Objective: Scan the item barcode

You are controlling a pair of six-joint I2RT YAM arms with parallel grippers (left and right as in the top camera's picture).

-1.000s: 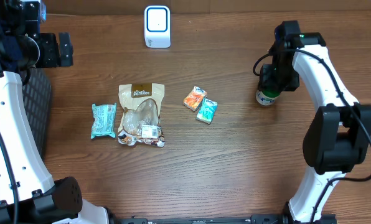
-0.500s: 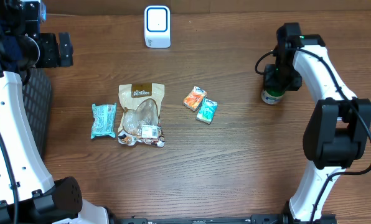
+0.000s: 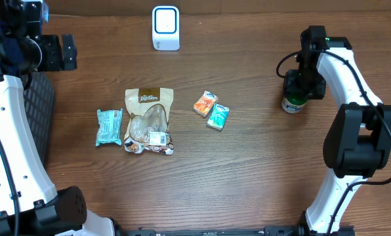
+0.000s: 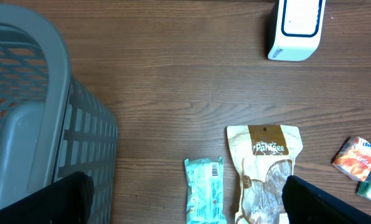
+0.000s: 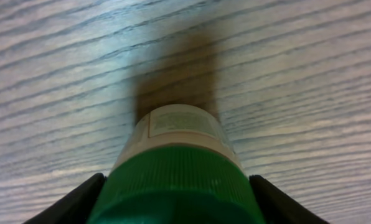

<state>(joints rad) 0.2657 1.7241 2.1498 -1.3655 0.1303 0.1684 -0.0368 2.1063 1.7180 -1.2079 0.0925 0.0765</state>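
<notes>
white plastic bottle with green screw cap (image 5: 176,134) stands upright near right edge of table (image 3: 248,177), well apart from white box scanner with blue-rimmed face (image 3: 165,27) at far edge. right gripper (image 5: 176,202) straight above, fingers flanking cap, my guess to keep bottle vertical. can't tell if clamped or let go. left gripper (image 4: 188,193) spread wide, empty, parked by grey slatted basket (image 4: 23,124) at left edge, out of way. vs a second ago: bottle and right gripper shifted toward right edge, tan snack pouch (image 3: 148,118) unmoved.

We read one word only: white brand lettering, roughly "Pantiees", on the brown header of the snack pouch (image 4: 264,163), lower right of centre in the left wrist view. Its white label (image 3: 157,137) is too small to read.
</notes>
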